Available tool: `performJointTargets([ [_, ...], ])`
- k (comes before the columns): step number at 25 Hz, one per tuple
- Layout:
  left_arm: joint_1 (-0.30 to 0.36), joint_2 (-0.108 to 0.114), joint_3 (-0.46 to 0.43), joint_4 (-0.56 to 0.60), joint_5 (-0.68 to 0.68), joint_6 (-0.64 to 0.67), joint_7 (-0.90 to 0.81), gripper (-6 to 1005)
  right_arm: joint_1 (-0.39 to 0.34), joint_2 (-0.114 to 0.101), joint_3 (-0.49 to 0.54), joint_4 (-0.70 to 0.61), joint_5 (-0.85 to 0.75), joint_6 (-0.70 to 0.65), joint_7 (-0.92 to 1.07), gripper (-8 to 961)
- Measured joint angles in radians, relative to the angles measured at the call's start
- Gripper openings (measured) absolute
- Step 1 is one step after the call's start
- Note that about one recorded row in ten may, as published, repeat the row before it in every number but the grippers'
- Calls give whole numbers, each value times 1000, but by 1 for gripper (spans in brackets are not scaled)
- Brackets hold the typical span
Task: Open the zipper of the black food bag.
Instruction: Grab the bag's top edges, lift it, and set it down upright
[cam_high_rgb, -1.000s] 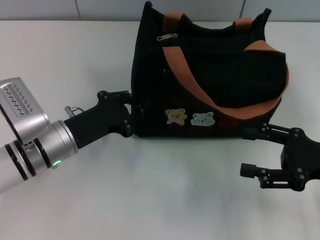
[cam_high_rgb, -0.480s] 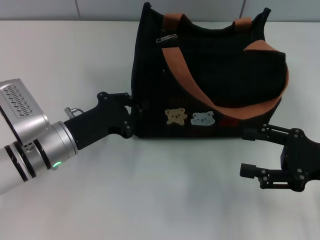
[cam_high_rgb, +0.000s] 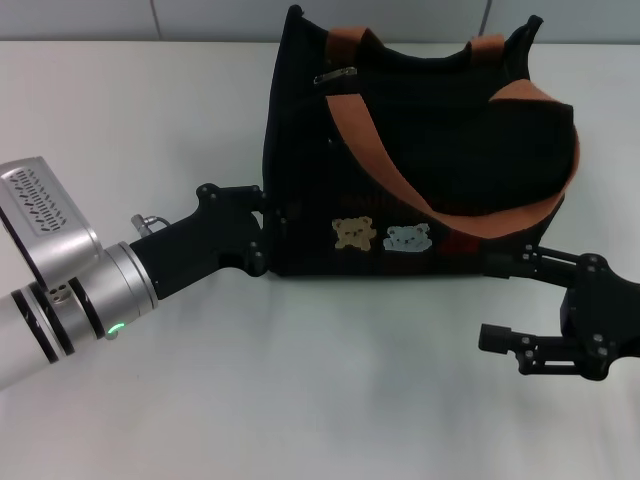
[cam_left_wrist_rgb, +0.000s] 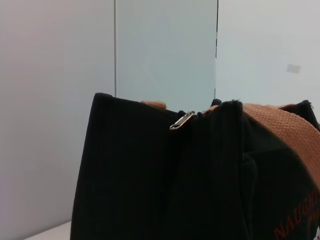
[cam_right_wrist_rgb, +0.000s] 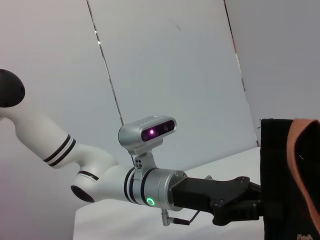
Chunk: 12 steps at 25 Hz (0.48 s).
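**Currently: two end effectors flanking a closed black bag**

Right now the black food bag (cam_high_rgb: 420, 150) is standing upright on the white surface (cam_high_rgb: 330, 380), toward the far middle of it, with its front panel facing the robot. Rust-brown straps (cam_high_rgb: 375, 160) are draping across that front, and two small bear patches (cam_high_rgb: 380, 236), one tan and one pale blue, are sitting low on the panel. The zipper (cam_high_rgb: 334, 75) is running along the top rim, and its silver pull tab is lying near the bag's left upper corner in the head view. In the left wrist view the same pull (cam_left_wrist_rgb: 182, 120) is hanging just below the rim, slightly tilted.

The left end effector (cam_high_rgb: 262, 228) is reaching in low from the robot's left and is pressing up against the bag's left side wall near its bottom edge. Its fingers are lying against the dark fabric and are nearly closed, most likely pinching it. The right wrist view is showing that arm from the far side, with its black end effector (cam_right_wrist_rgb: 250, 202) meeting the bag's edge (cam_right_wrist_rgb: 280, 180).

The right end effector (cam_high_rgb: 495, 303) is hovering just above the surface off the bag's front right corner. Its two fingers are spread wide apart, pinching nothing; the upper finger (cam_high_rgb: 515, 264) is lying close to the bag's lower front edge, and the lower one (cam_high_rgb: 505, 340) is well clear of the bag.
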Motion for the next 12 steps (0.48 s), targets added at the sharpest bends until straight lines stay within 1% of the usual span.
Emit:
performJointTargets([
  [9,9,3,0,19,2,0,-11,80,4,0,3,-2,3,1,8,839],
  [10,16,6,0,31,2,1,-14,81,5,0,3,-3,3,0,10,839],
  [11,50,13,5,104,8,3,-47,81,5,-1,4,-6,3,-3,13,839],
  [12,50,13,5,104,8,3,-47,82,5,-1,4,-6,3,-3,13,839],
])
